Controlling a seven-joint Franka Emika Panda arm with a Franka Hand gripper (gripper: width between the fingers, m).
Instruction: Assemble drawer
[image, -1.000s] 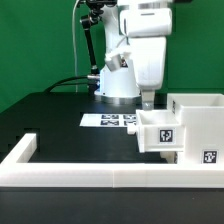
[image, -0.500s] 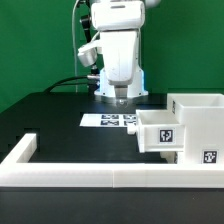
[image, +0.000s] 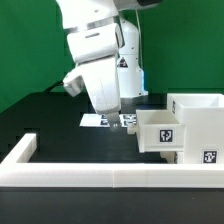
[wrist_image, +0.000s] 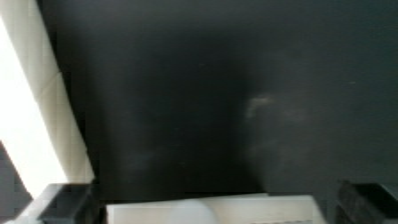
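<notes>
The drawer's tall white shell (image: 198, 118) stands at the exterior view's right. One shallow white tray (image: 160, 131) with a square tag sticks out of its upper front toward the left. A second tag (image: 208, 156) shows lower on the shell's front; I cannot tell if it sits on the other tray. My gripper (image: 106, 110) hangs left of the tray, apart from it, in front of the marker board (image: 110, 121). In the wrist view the gripper (wrist_image: 214, 206) is open and empty, with its dark fingertips (wrist_image: 64, 204) wide apart over a white board edge (wrist_image: 196, 212).
A long low white border rail (image: 100, 176) runs along the front and turns back at the left (image: 25, 150); it shows in the wrist view (wrist_image: 25, 90) too. The black table (image: 60, 125) lies between the rail and the marker board. A green backdrop stands behind.
The arm has swung from beside the tray to the exterior view's left and turned its wrist. The gripper is now in front of the marker board. The shell and tray have not moved.
</notes>
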